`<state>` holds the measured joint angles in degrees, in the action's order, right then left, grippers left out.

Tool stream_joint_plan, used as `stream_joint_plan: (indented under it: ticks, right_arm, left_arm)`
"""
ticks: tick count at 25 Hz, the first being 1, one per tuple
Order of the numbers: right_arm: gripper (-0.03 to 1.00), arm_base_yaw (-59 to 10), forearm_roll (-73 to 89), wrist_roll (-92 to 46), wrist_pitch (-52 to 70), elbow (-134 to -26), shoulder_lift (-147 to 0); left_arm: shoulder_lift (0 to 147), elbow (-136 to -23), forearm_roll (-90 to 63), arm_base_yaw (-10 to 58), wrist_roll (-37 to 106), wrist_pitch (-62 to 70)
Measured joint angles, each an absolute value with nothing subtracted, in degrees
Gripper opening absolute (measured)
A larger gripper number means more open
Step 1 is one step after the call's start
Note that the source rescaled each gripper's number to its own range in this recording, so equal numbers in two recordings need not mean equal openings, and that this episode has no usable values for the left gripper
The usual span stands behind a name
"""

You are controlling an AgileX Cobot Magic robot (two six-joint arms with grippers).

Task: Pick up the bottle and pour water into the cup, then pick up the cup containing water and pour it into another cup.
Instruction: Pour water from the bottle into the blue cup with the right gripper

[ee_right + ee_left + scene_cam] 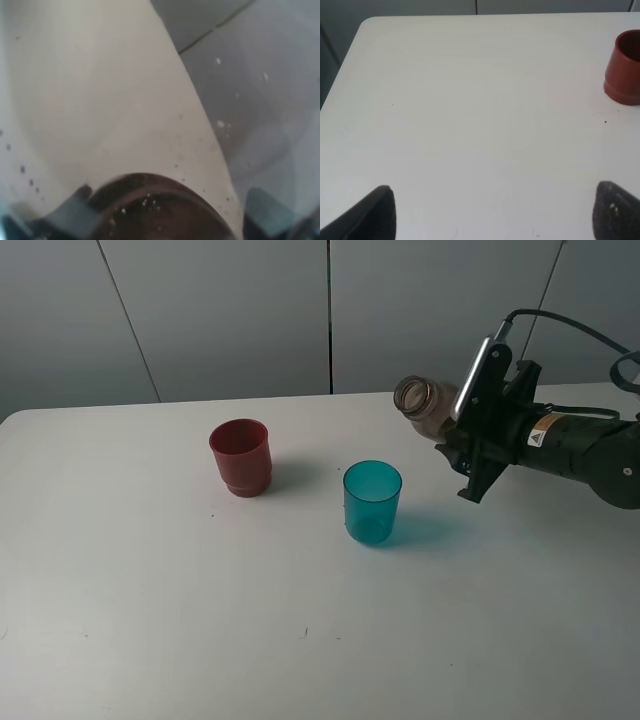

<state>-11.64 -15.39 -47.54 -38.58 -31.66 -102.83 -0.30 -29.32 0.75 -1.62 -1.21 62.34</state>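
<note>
White tabletop [150, 620] runs back to a wall of grey panels [230, 310], with a few dark specks on its surface. Over its right rear part the right pincer [452, 418] is clenched around the bottle [424, 400], which hangs in the air tipped over, its uncapped mouth turned toward the left of the overhead view. In the right wrist view its dark rounded body sits between the two fingers [70, 212]. The teal cup [372, 502] stands upright on the table, below and left of the bottle's mouth and apart from it. The red cup [240, 457] stands upright farther left and a little further back. A black cable [570, 325] loops above the right arm [585, 455], which carries a small yellow sticker [541, 435] with a warning triangle; its writing is too small to read. The left pincer [497, 212] hangs over the white table with its tips spread wide, gripping nothing.
</note>
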Motion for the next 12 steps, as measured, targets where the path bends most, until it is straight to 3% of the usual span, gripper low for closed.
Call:
stream_joint_plan:
  ticks: [12]
  right_arm:
    - [0.01, -13.0, -8.7, -57.7, -38.9, -33.5, -103.1]
  left_arm:
    - [-0.3, -29.3, 0.8, -1.6, -1.2, 62.3]
